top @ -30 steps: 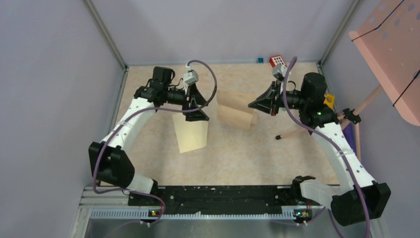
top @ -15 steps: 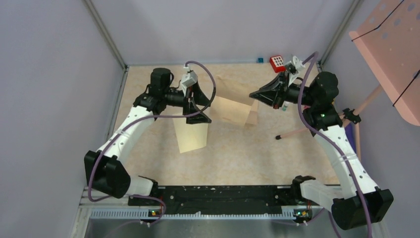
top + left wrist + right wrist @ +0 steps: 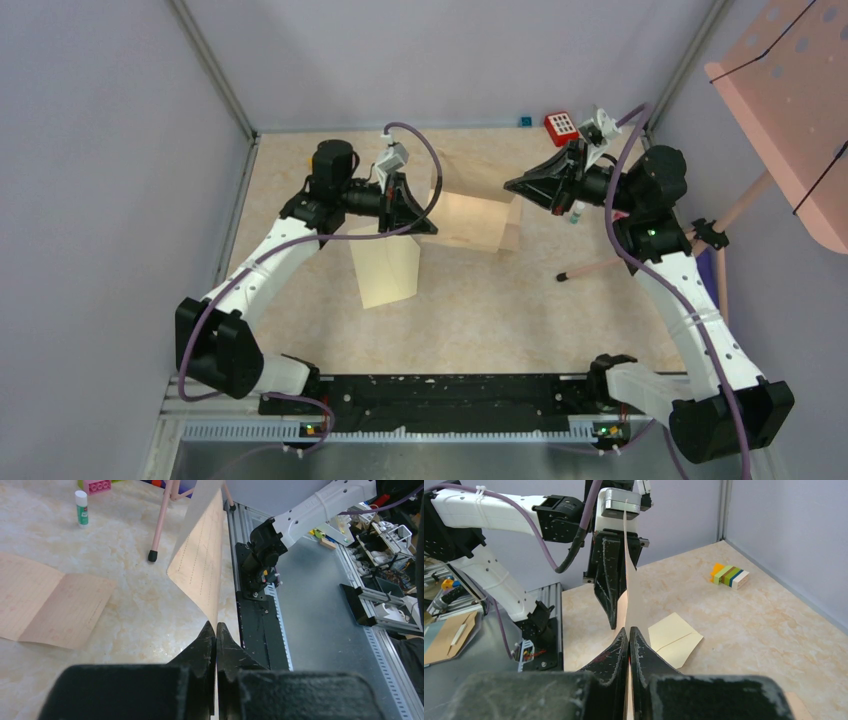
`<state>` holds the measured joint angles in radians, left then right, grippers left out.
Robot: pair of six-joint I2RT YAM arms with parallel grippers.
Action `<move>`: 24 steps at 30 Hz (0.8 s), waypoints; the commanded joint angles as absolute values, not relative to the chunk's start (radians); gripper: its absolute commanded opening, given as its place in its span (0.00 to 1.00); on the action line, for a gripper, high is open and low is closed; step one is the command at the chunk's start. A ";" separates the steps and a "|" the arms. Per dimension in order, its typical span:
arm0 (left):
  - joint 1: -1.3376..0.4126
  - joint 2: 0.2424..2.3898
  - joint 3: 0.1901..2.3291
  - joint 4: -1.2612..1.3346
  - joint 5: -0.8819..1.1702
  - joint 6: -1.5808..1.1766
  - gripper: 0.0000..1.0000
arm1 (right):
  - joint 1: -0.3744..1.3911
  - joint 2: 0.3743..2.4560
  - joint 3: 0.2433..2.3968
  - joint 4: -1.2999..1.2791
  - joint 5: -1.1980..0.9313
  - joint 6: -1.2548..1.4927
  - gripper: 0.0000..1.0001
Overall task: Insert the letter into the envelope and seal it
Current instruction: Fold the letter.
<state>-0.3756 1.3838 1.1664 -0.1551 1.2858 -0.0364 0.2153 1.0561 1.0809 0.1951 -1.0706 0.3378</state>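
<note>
Both arms reach over the middle of the table [image 3: 500, 310], their fingers pointing toward each other. My left gripper [image 3: 216, 630] is clenched on the lower corner of the letter [image 3: 197, 565], a tan sheet standing on edge in the air. My right gripper [image 3: 629, 632] is pinched tight on the same sheet from the right side. The envelope [image 3: 385, 268], pale cream, lies flat on the table on the near side of the left gripper, apart from the letter. A second tan sheet [image 3: 50, 605] lies flat, farther back. A glue stick [image 3: 81, 507] stands upright further right.
</note>
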 commanded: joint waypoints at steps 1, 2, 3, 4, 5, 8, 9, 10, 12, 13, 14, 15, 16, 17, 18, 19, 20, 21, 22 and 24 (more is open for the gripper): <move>-0.374 1.361 1.158 -0.048 1.269 -0.107 0.00 | 0.217 1.040 1.104 0.248 -1.100 0.337 0.00; -0.374 1.358 1.158 -0.049 1.269 -0.105 0.00 | 0.217 1.039 1.103 0.242 -1.119 0.328 0.00; -0.373 1.356 1.162 -0.050 1.273 -0.099 0.00 | 0.216 1.036 1.104 0.234 -1.143 0.317 0.06; -0.374 1.352 1.166 -0.056 1.275 -0.091 0.00 | 0.217 1.035 1.103 0.230 -1.177 0.310 0.15; -0.373 1.347 1.173 -0.076 1.277 -0.073 0.00 | 0.217 1.032 1.104 0.223 -1.206 0.304 0.29; -0.370 1.335 1.209 -0.193 1.282 0.054 0.00 | 0.216 1.020 1.106 0.195 -1.286 0.285 0.68; -0.369 1.331 1.220 -0.228 1.279 0.088 0.00 | 0.216 1.016 1.109 0.185 -1.299 0.281 0.71; -0.366 1.327 1.230 -0.260 1.279 0.121 0.00 | 0.214 1.014 1.111 0.176 -1.311 0.279 0.75; -0.362 1.318 1.248 -0.321 1.278 0.182 0.00 | 0.204 1.014 1.117 0.170 -1.322 0.285 0.79; -0.361 1.315 1.260 -0.361 1.276 0.229 0.00 | 0.196 1.014 1.122 0.171 -1.328 0.294 0.81; -0.359 1.310 1.272 -0.407 1.273 0.279 0.00 | 0.187 1.018 1.128 0.177 -1.334 0.307 0.82; -0.359 1.306 1.284 -0.450 1.269 0.325 0.00 | 0.177 1.020 1.130 0.189 -1.342 0.322 0.83; -0.358 1.301 1.294 -0.495 1.264 0.373 0.00 | 0.169 1.023 1.130 0.212 -1.348 0.347 0.83; -0.357 1.297 1.302 -0.531 1.256 0.414 0.00 | 0.161 1.027 1.129 0.234 -1.354 0.368 0.84; -0.358 1.293 1.308 -0.568 1.253 0.455 0.00 | 0.158 1.031 1.128 0.251 -1.350 0.383 0.84; -0.358 1.289 1.316 -0.615 1.251 0.495 0.00 | 0.157 1.037 1.127 0.257 -1.341 0.385 0.84; -0.359 1.287 1.320 -0.647 1.249 0.529 0.00 | 0.157 1.044 1.125 0.257 -1.327 0.380 0.84; -0.361 1.286 1.324 -0.675 1.244 0.563 0.00 | 0.157 1.049 1.121 0.263 -1.313 0.374 0.84; -0.365 1.287 1.328 -0.703 1.242 0.591 0.00 | 0.157 1.056 1.112 0.277 -1.302 0.373 0.84; -0.378 1.288 1.326 -0.735 1.225 0.631 0.00 | 0.158 1.073 1.097 0.305 -1.294 0.367 0.84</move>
